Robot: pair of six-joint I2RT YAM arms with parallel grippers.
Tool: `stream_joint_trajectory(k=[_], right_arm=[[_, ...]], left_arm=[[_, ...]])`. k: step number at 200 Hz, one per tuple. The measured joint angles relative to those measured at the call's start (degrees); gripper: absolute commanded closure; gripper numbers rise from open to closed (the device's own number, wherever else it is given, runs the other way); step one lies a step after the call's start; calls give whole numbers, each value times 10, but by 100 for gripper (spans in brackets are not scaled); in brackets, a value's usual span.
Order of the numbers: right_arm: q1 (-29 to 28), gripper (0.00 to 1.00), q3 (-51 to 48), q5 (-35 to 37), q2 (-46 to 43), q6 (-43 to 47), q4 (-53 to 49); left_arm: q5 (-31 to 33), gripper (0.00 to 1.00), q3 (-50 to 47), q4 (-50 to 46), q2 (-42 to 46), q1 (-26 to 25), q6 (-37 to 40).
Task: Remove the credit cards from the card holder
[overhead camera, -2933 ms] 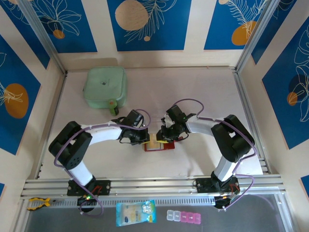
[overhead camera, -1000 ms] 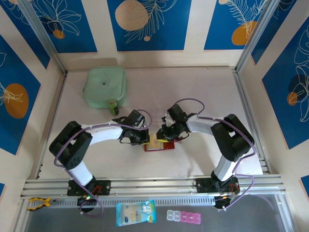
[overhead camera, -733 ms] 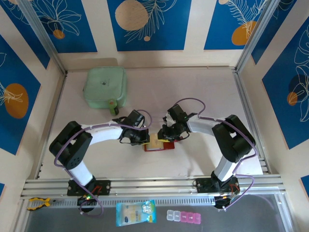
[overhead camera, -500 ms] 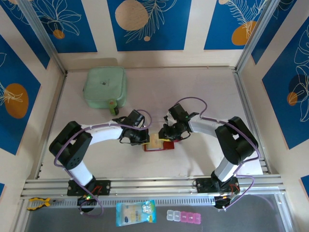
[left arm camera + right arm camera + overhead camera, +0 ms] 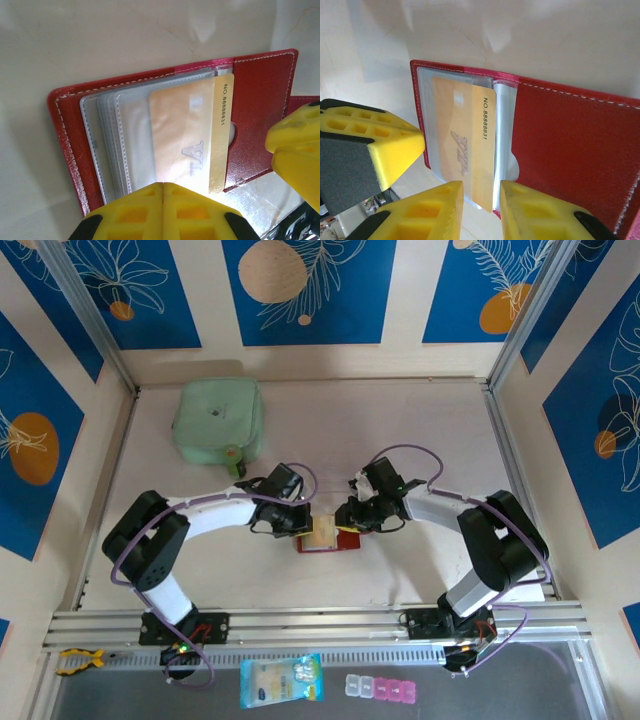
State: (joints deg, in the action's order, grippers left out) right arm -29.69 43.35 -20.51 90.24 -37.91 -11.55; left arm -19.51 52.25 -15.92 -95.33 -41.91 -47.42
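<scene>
1. Since the earliest picture, the right arm has swung its elbow out to the right, and its wrist has slid a little the same way. The left arm has barely shifted, and the card holder lies on the same spot.
2. One card holder is in view. It is red, lies open and flat on the table, and sits near the middle between the two arms' tips.
3. One credit card shows. It is yellow-orange and sits in the front clear pocket. A narrow strip with a printed number sticks out bare toward the red half.
4. Behind that pocket lies a stack of greyish clear pockets, fanned at one edge. They overlap too closely to count.
5. The right gripper has its two yellow fingers standing apart above one short end of the card. The card's edge shows in the gap between them. Whether either finger touches the card cannot be told.
6. The left gripper has its two fingers pressed together with no gap. It sits at the edge of the pocket side of the holder. Whether it bears down on the holder cannot be told.
7. The two grippers are near each other, one at each side of the holder.
8. One pale green pouch lies at the far left of the table, well apart from the holder.
9. In front of the arm bases, off the table, lie one blue-edged packet and one short row of little clear and pink boxes.
</scene>
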Motion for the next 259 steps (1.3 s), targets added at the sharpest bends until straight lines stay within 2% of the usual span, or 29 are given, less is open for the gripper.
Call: stream_joint_trajectory(k=[78,259], right_arm=[[7,81,-21,-35,31,-1,52],[16,84,-30,-118,93,-16,131]], left_arm=[[5,100,0,-2,-9,-1,0],[12,100,0,-9,-14,-1,15]])
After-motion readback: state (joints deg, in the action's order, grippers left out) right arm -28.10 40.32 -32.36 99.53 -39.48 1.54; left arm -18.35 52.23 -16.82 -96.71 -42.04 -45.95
